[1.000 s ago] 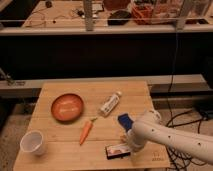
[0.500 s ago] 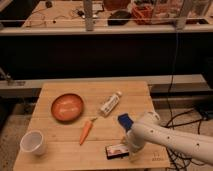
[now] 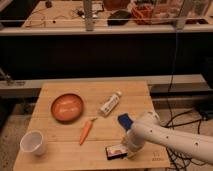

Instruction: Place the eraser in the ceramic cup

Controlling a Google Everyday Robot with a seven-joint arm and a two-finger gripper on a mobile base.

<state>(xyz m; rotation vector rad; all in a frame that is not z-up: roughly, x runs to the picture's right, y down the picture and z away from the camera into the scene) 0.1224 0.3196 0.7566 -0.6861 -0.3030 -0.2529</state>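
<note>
Reaching in from your right, the white arm [image 3: 172,141] bends down over the front right part of the wooden table [image 3: 55,90]. Your gripper [image 3: 130,149] sits low near the table's front edge, right against the right end of the eraser [image 3: 114,151]. You cannot tell from this view whether the gripper is spread or clamped, nor whether it really has hold of the eraser, because the wrist covers that spot. The eraser lies flat on the wood, its pale top with reddish marks facing up and its dark sides showing. The ceramic cup [image 3: 34,143] stands upright at the front left corner, mouth up, well apart from the eraser. Between the two you see a carrot [image 3: 86,131] lying slanted on the boards. Behind the carrot, to its left, sits the orange bowl [image 3: 67,107], and a white bottle [image 3: 110,103] lies on its side just right of the bowl. A blue block [image 3: 125,121] shows just behind the wrist, partly hidden by the arm.
</note>
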